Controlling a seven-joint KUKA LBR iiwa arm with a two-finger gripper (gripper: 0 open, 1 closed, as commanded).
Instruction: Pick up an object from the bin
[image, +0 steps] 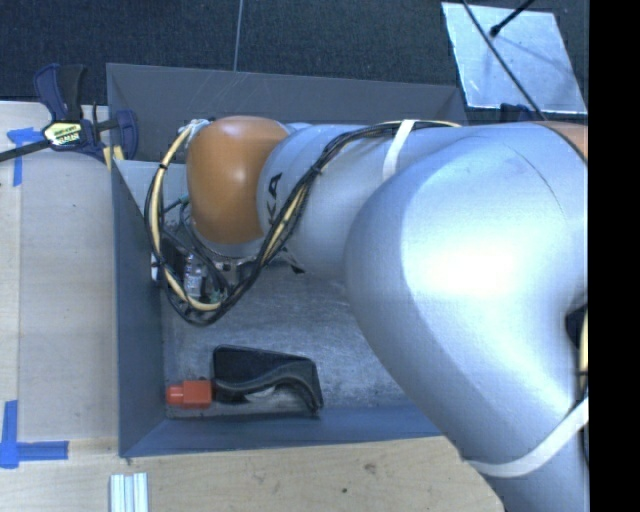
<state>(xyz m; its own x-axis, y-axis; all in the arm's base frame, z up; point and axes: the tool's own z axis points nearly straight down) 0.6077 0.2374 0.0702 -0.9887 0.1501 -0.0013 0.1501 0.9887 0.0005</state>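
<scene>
A black curved tool (268, 378) with a small red-orange block at its left end (189, 393) lies flat on the bin floor, close to the near wall and towards the left corner. My gripper (192, 268) shows as a dark body low over the left side of the bin, beside the left wall. It stands farther back than the black tool, with a stretch of bare floor between them. Nothing can be seen held in it.
The big grey arm reaches in from the right and hides the right and back parts of the bin. An orange cover and looped yellow and black cables sit on the wrist above the gripper. The left wall is close by.
</scene>
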